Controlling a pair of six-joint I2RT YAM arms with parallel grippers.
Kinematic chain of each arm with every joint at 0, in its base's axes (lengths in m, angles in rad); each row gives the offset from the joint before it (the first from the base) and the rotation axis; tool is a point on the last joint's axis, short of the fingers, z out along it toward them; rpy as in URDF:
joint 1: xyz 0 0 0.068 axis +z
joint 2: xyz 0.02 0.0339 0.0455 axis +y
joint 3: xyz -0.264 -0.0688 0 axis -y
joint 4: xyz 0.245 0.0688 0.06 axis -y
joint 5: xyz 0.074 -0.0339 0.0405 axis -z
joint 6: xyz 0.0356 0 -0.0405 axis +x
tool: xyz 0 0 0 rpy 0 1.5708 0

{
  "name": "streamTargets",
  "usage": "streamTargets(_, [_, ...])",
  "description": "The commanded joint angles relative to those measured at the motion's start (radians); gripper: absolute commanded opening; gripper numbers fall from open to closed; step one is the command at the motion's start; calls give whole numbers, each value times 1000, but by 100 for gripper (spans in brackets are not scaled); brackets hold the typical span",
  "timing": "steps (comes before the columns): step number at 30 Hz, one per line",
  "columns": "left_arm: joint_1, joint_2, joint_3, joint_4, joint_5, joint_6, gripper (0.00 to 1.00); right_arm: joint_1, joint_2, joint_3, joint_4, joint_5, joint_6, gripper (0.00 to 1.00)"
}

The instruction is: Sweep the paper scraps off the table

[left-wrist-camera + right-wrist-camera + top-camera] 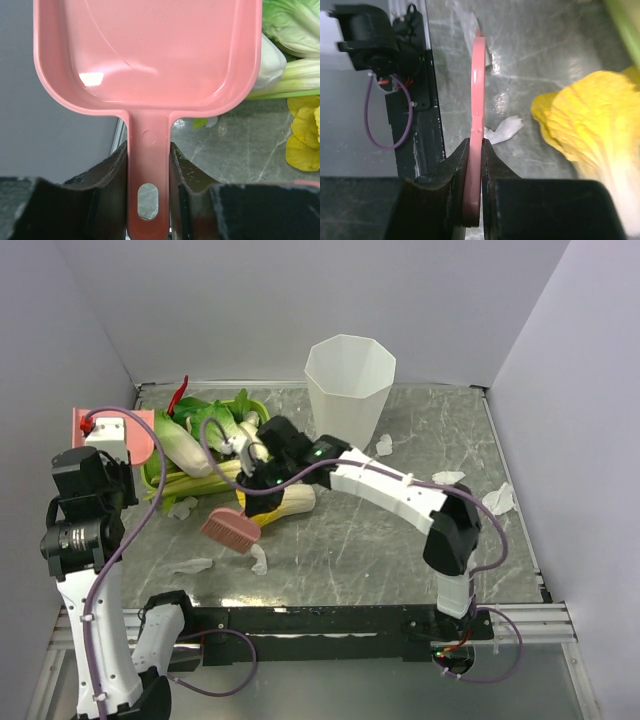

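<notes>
Several small white paper scraps lie on the grey marble table (350, 550): one beside the greens (183, 507), one near the front left (192, 565), one by the brush (259, 558), and others at the right (448, 477) (498, 498) and by the bin (384, 445). My left gripper (108, 448) at the far left is shut on the handle of a pink dustpan (135, 432); the wrist view shows its handle (148, 190) clamped in my left gripper (148, 155). My right gripper (258, 502) is shut on a pink brush (231, 531), which appears edge-on (478, 80) in my right gripper (475, 150), with a scrap (505, 130) just beside it.
A tall white ribbed bin (349, 385) stands at the back centre. Leafy cabbages (210, 435) and pale stalks (290, 500) lie at the left centre, under and beside my right arm. A yellow leaf (585, 130) sits right of the brush. The metal rim (330, 612) runs along the front.
</notes>
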Motion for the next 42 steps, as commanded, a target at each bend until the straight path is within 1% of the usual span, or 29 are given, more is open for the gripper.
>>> streamTargets(1, [33,-29,40,32,0,-33,1,46,35,30,44,55,47,0])
streamTargets(4, [34,-35,44,32,-6,-26,1,44,30,-2,33,94,9,0])
streamTargets(7, [34,-32,49,37,3,-23,1,44,-11,-80,13,137,-59,0])
streamTargets(8, [36,-27,49,38,8,-29,1,41,-46,-137,10,154,-85,0])
streamTargets(10, [36,-19,55,38,32,-30,1,32,-91,-201,10,219,-99,0])
streamTargets(13, [34,-13,61,37,83,-32,1,18,-205,-354,-10,283,-143,0])
streamTargets(15, [34,-4,69,37,118,-26,1,8,-313,-412,-51,326,-174,0])
streamTargets(16, [36,0,69,37,123,-26,1,-15,-351,-465,-67,357,-188,0])
streamTargets(17, [34,0,66,41,124,-24,1,-34,-429,-488,-84,370,-196,0])
streamTargets(18, [36,2,64,44,123,-24,1,-51,-465,-508,-107,384,-203,0])
streamTargets(19, [34,8,63,48,123,-24,1,-93,-500,-545,-143,394,-228,0])
streamTargets(20, [34,10,63,49,123,-24,1,-107,-563,-559,-160,391,-245,0])
streamTargets(22, [34,19,63,51,137,-26,1,-136,-615,-571,-182,362,-300,0])
streamTargets(23, [36,22,64,48,138,-26,1,-147,-650,-567,-179,292,-315,0])
streamTargets(25, [34,33,64,49,143,-35,1,-146,-669,-535,-158,207,-341,0])
streamTargets(26, [34,37,64,51,147,-39,1,-126,-661,-521,-112,141,-338,0])
streamTargets(28, [34,51,64,49,160,-53,1,-89,-631,-460,-49,139,-323,0])
streamTargets(33, [34,76,84,54,163,-70,1,3,-410,-294,143,111,-263,0])
streamTargets(34, [34,82,87,55,155,-72,1,9,-332,-230,168,102,-221,0])
streamTargets(35, [34,83,90,58,143,-73,1,14,-294,-196,186,90,-196,0])
streamTargets(36, [34,83,92,60,135,-73,1,35,-252,-123,215,75,-174,0])
streamTargets(37, [36,80,94,58,135,-70,1,44,-177,-85,224,67,-139,0])
streamTargets(38, [34,79,95,57,135,-69,1,57,-139,-50,232,59,-122,0])
streamTargets(39, [34,76,95,52,135,-67,1,67,-102,22,246,55,-107,0])
streamTargets(40, [34,70,94,54,103,-61,1,90,-36,54,254,39,-75,0])
streamTargets(42, [37,60,87,51,80,-56,1,109,29,137,269,27,-41,0])
